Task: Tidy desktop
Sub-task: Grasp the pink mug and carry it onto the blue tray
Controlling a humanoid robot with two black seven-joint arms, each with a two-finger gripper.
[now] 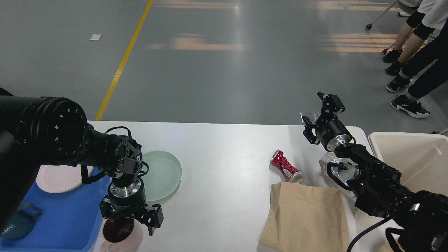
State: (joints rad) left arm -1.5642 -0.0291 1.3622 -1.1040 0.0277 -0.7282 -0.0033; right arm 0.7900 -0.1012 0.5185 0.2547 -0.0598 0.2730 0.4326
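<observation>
Tidying looks roughly mid-way, judged from layout only. The white bench (224, 164) spans the lower half of the view. Left of the bench's middle: a blue tray (66, 220) overhanging the near-left edge already holds a pink plate (59, 176) and a dark teal item (21, 218), so some sorting seems done. A pale green plate (164, 173) sits on the bench just beside the tray, not yet stowed. A pink cup (120, 232) with a dark inside stands at the bench's near edge, directly under the left gripper (131, 218), fingers spread wide, holding nothing, hovering just above the cup's rim; contact cannot be told. Right of the bench's middle: a crushed red can (286, 167), a brown paper bag (308, 217) just nearer than the can, and crumpled clear wrap (329, 162) partly behind the right arm, all still loose. A beige bin (409, 157) sits off the bench's right end. The right gripper (320, 115) is raised over the bench's far-right corner, fingers apart, empty, well above the trash.
</observation>
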